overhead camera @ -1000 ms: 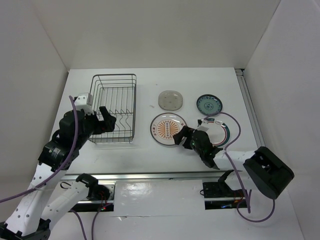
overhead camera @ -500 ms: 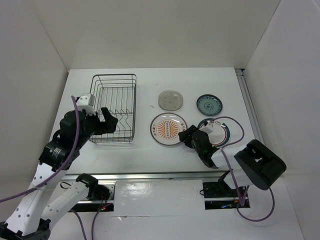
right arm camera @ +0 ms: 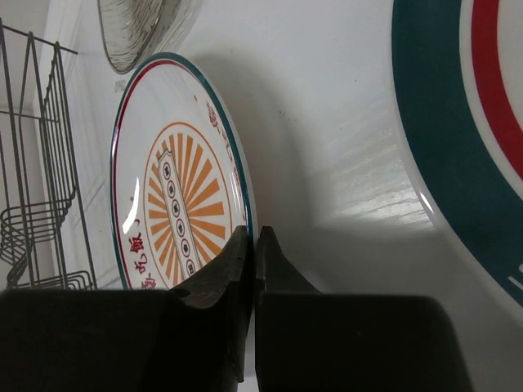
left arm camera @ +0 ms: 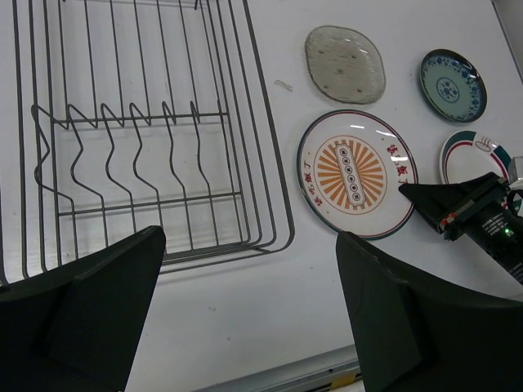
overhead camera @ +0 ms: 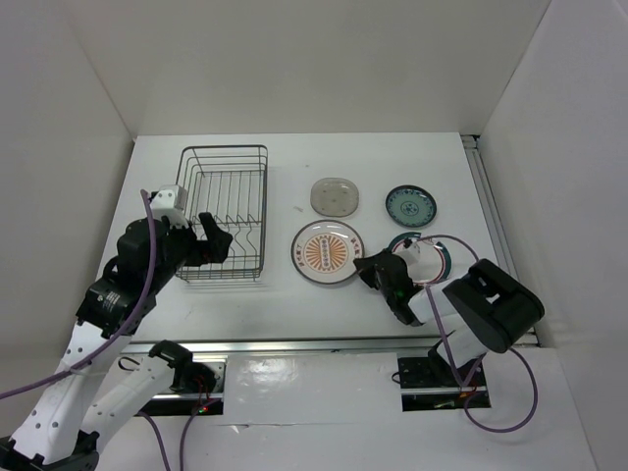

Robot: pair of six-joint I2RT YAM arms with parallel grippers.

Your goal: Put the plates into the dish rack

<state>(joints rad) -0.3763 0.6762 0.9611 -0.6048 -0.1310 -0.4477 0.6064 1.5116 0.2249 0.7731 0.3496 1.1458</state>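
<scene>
My right claw [right arm camera: 253, 237] is closed, its tips at the near rim of the big plate [right arm camera: 176, 196]; I cannot tell whether the rim is pinched. The plate is white with an orange sunburst centre, red characters and a dark edge line, and lies just beside the wire rack [overhead camera: 224, 214]. My left claw [left arm camera: 249, 237] gapes wide.

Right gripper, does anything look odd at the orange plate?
Yes: the right gripper looks shut tip to tip at the rim of the orange plate, which lies flat on the table, so it may have missed the rim.
</scene>
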